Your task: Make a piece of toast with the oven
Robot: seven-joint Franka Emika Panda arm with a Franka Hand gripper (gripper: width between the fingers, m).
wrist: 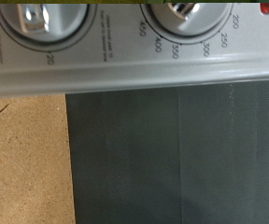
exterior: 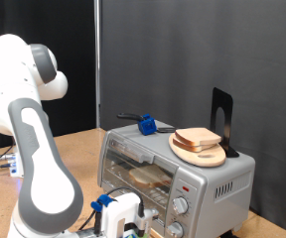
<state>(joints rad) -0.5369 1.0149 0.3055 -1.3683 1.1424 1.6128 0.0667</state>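
The white arm [exterior: 34,149] fills the exterior view's left side; it rises from its base at about seven o'clock, bends at a rounded elbow near ten o'clock, and folds back down so that the gripper [exterior: 123,220] sits low at six o'clock, just in front of the oven's [exterior: 173,164] lower front edge; a blue fitting shows on the hand; from here I cannot tell whether its fingers are apart or together.

The oven stands at about five o'clock from the middle of the exterior view, a silver-grey box with its long axis running from upper left to lower right; its glass door is shut and faces the lower left, with two round knobs [exterior: 183,208] at the right end of the front.

Through the glass there seems to be a pale flat shape on the rack, though the reflection makes it unclear.

On the oven's roof, towards three o'clock, a round wooden plate [exterior: 201,155] carries two slices of toast [exterior: 197,139], stacked flat; a blue-handled tool [exterior: 143,125] lies on the roof to its left; a black stand [exterior: 222,119] rises behind it.

The wrist view looks closely at the knob panel, dial numerals [wrist: 195,45] legible, above a dark curtain [wrist: 172,159] and wooden tabletop [wrist: 22,159].
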